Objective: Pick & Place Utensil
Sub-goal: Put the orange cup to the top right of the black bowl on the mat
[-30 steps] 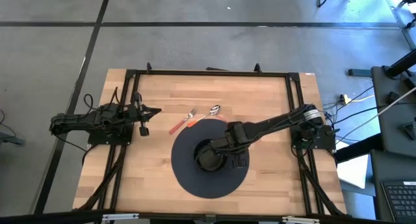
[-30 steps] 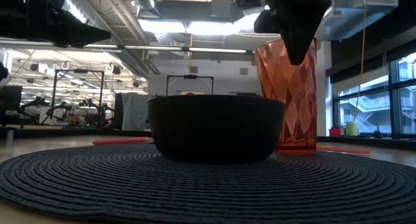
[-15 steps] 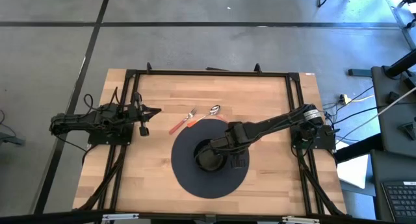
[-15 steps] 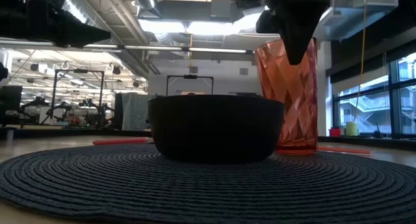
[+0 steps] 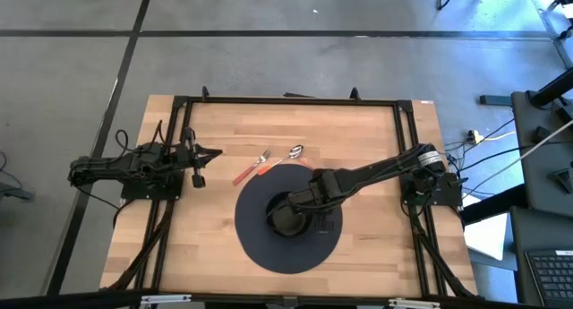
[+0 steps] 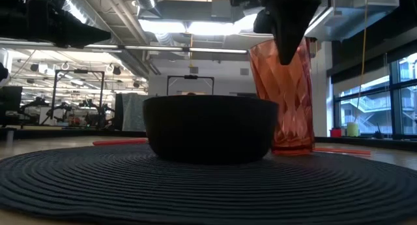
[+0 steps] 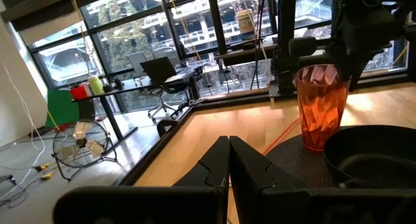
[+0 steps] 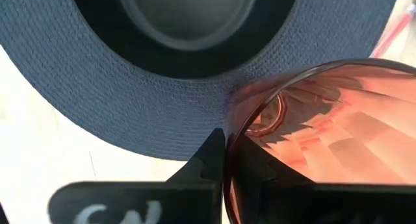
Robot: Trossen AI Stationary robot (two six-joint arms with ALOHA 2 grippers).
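Three utensils, a fork [image 5: 253,165] w/ a red handle, a spoon [image 5: 285,157] w/ an orange handle and a third w/ a red-pink handle, partly hidden by the right arm, lie flat on the wood table [image 5: 215,228] just past the far edge of the round dark mat [image 5: 260,251], close to each other. On the mat sit a black bowl [image 6: 210,128] and, right beside it, a red cup [image 6: 287,101] that leans a bit in the low view. Right gripper [image 8: 224,160] is over the mat, its fingers pinching the cup's rim, one finger inside and one outside. Left gripper [image 7: 229,160] rests at the left side of the table, well apart from the mat, fingers pressed together w/ nothing in them. Behind the table the room shows desks, chairs and big windows.
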